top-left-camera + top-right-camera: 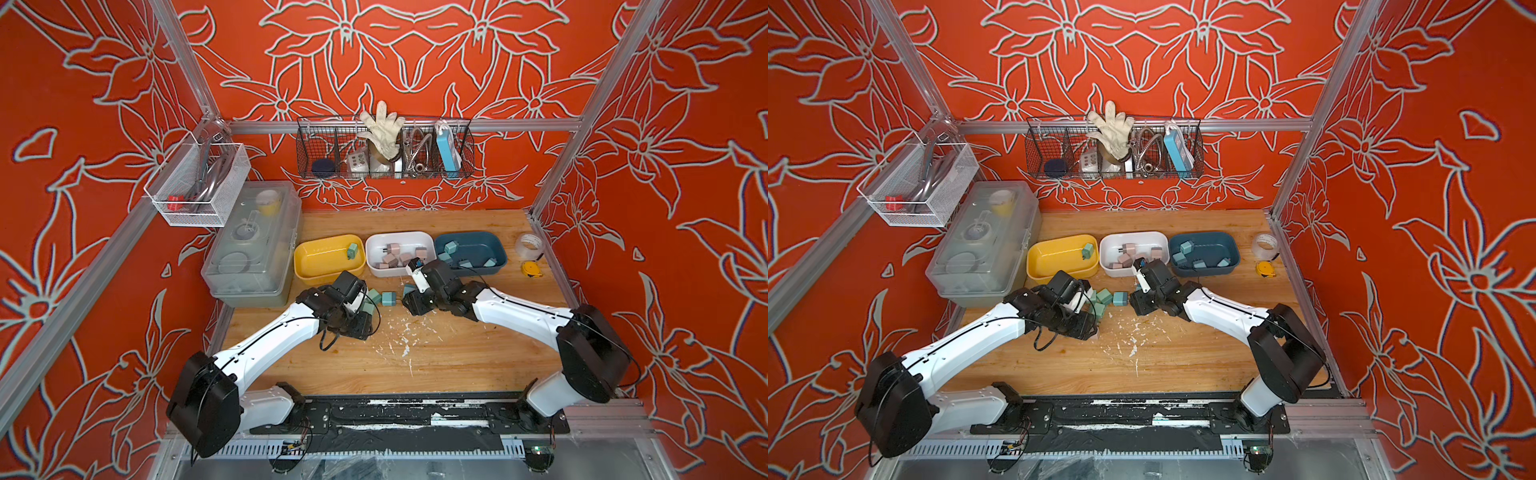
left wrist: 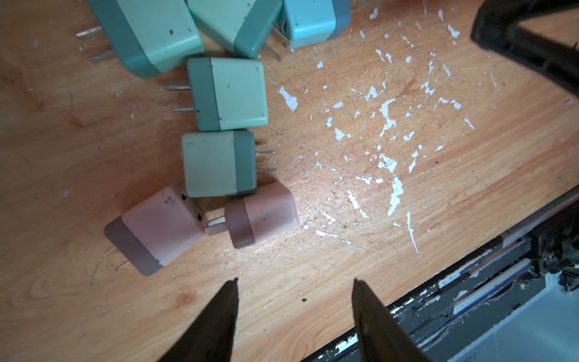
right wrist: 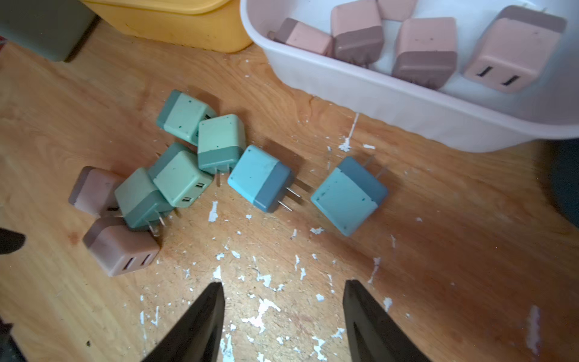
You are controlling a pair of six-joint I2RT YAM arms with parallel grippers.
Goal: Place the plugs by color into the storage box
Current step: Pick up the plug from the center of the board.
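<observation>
Both pincers are wide apart and empty: left gripper point(image 2: 294, 282) hangs just short of a pink plug point(image 2: 260, 216), right gripper point(image 3: 282, 283) near a loose light blue plug point(image 3: 347, 197). The other plugs point(image 3: 178, 178) sit heaped on the table point(image 1: 457, 353) right beside them. I'd take the blue loner first, squeezing its flat sides, not the prongs, then drop it in the blue bin point(image 1: 478, 247).

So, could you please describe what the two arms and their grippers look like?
Both the left arm and right arm have smooth white shells, bulky black joint housings and thin black cables along them. The left gripper and right gripper are black, with dark fingers tapering to points.
</observation>
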